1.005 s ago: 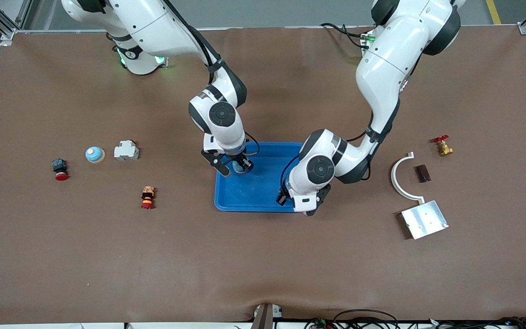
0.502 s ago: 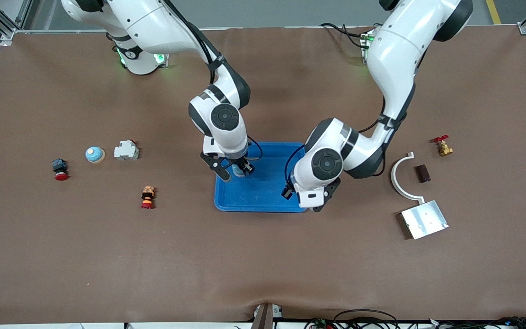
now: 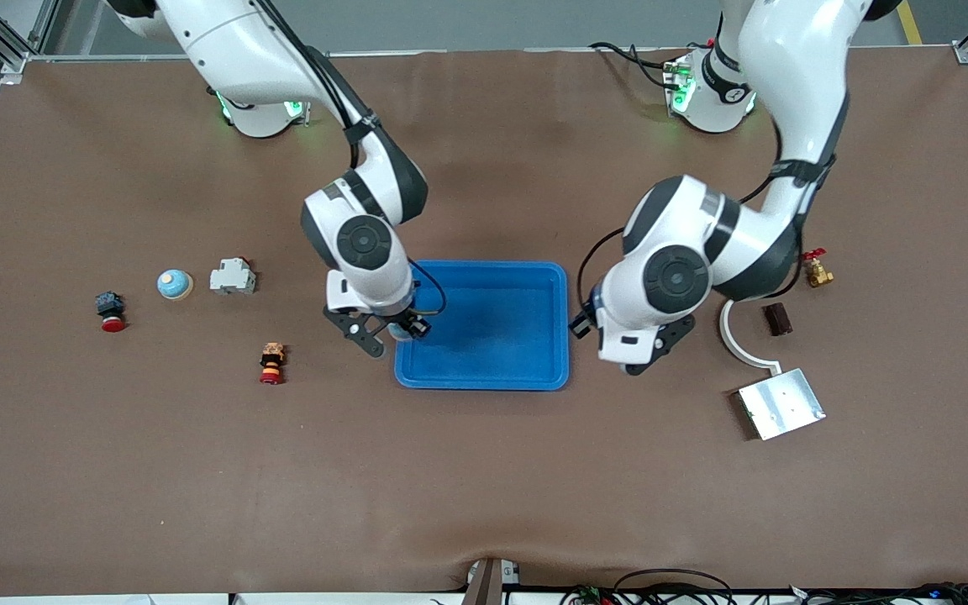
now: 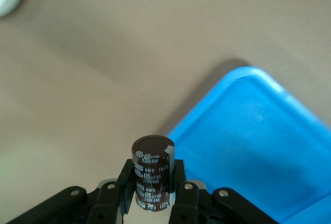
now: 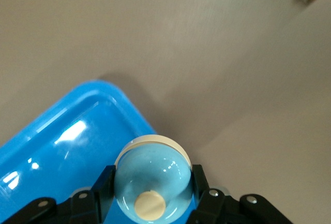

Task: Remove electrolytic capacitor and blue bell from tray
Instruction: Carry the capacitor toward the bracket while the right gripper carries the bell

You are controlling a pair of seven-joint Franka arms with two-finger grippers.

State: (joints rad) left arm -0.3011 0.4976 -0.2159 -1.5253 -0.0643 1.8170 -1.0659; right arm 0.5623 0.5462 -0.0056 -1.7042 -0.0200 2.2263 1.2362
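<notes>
A tray (image 3: 484, 380) sits mid-counter (image 3: 484, 487). The right pincer (image 3: 400, 329), clamped on a bell (image 5: 152, 184), hangs over the tray's edge toward the right arm's end. The left pincer (image 4: 152, 193), gripping a capacitor (image 4: 152, 180), is over bare counter just beside the tray's edge toward the left arm's end. A second bell (image 3: 174, 284) rests near the right arm's end, beside a breaker (image 3: 233, 276); a curved bracket (image 3: 740, 336) and plate (image 3: 781, 403) lie toward the left arm's end.

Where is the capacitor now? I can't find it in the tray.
The capacitor is clamped in the left pincer, just off the blue tray at the left arm's end.
</notes>
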